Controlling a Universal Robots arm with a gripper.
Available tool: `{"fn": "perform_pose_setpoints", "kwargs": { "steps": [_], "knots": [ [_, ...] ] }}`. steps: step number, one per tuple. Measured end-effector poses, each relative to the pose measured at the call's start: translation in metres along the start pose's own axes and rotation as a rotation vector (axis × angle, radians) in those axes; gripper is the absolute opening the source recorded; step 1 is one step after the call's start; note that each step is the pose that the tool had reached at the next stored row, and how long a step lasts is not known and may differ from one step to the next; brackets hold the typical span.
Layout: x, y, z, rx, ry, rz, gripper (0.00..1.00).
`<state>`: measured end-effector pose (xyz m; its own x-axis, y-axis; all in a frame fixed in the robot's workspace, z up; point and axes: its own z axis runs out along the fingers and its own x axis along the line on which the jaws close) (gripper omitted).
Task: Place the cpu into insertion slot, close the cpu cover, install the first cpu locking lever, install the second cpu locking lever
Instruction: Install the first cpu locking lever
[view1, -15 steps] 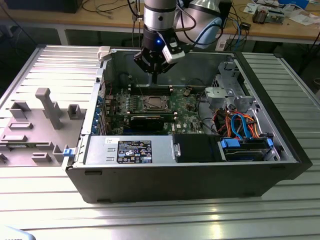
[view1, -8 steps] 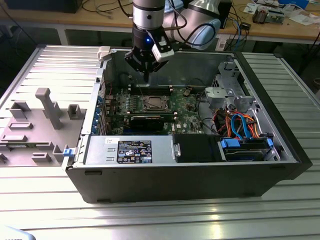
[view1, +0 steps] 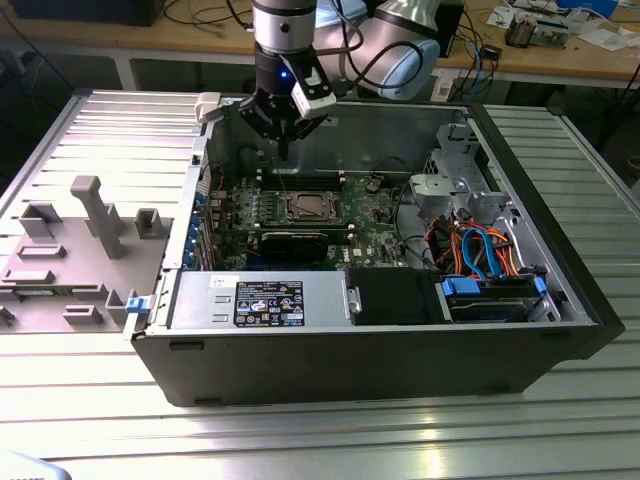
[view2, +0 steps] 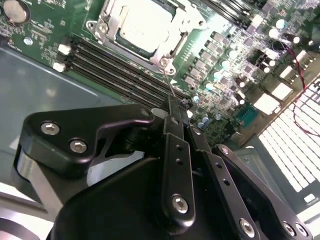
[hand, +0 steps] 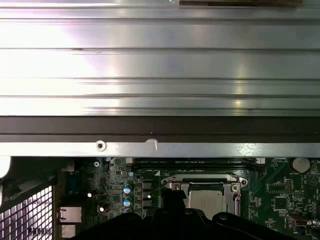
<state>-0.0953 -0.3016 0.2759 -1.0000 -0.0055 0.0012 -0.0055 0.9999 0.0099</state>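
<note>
While my gripper (view1: 285, 150) hung with fingers (view2: 175, 120) pinched together on nothing, the cpu (view1: 306, 207) sat in the insertion slot (hand: 172, 186) at frame centre, under the cpu cover (view2: 107, 22). I feared a slanted descent catching the thin lever (view2: 169, 82).

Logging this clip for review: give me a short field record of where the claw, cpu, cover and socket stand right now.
claw: shut, empty, raised above the motherboard near the case's back wall
cpu: seated in the insertion slot, pale metal top showing
cpu cover: silvery frame lying down around the cpu
insertion slot: on the green motherboard, occupied
locking levers: a thin one stands raised
setting: open computer case on a ribbed metal table
</note>
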Motion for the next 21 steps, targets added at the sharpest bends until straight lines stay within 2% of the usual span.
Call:
{"fn": "perform_pose_setpoints", "kwargs": {
  "steps": [2,3,5,6,7,8,9,11,13,16,21],
  "knots": [
    [0.0047,0.0007,-0.0012,0.0000,-0.0027,0.000,0.11],
    [0.0099,0.0009,-0.0018,0.0000,-0.0053,0.000,0.11],
    [0.0159,0.0009,-0.0020,0.0000,-0.0077,0.000,0.11],
    [0.0222,0.0010,-0.0020,0.0000,-0.0094,0.000,0.11],
    [0.0257,0.0010,-0.0019,-0.0011,-0.0098,0.000,0.11],
    [0.0276,0.0010,-0.0018,-0.0054,-0.0097,-0.001,0.11],
    [0.0289,0.0010,-0.0009,-0.0139,-0.0098,-0.004,0.11],
    [0.0296,0.0010,0.0011,-0.0213,-0.0099,-0.010,0.11],
    [0.0298,0.0010,0.0047,-0.0236,-0.0097,-0.014,0.11],
    [0.0296,0.0009,0.0082,-0.0243,-0.0095,-0.017,0.11],
    [0.0236,0.0009,0.0091,-0.0243,-0.0091,-0.025,0.11]
  ]
}}
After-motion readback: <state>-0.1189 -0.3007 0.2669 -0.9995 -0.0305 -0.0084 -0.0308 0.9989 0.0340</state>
